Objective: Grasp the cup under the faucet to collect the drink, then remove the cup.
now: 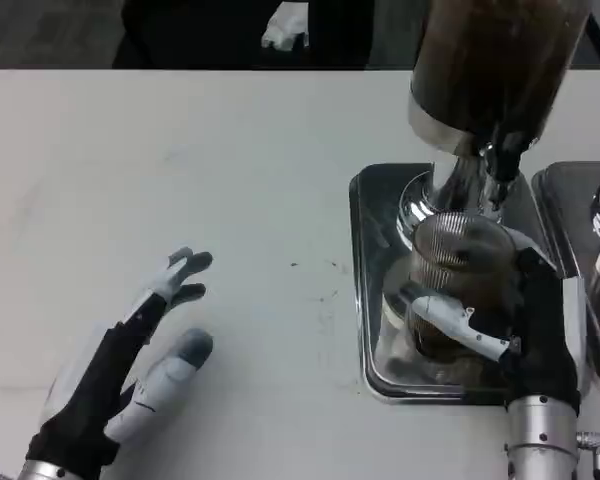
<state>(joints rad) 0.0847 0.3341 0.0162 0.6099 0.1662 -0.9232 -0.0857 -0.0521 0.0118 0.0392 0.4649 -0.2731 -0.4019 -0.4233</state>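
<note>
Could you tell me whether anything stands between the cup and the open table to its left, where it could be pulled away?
Only the raised rim of the metal tray. The right hand holds the cup under the faucet.

We see the table (230,180) spanning the frame. On its right side sits a tray (365,300), and on the tray the dispenser (490,70) rises at upper right, its faucet (500,165) just above the cup (455,270). The right hand (500,335) wraps the cup at lower right. The left hand (120,370) hovers above the table at lower left, well apart. Another tray (565,190) lies at the right edge.
</note>
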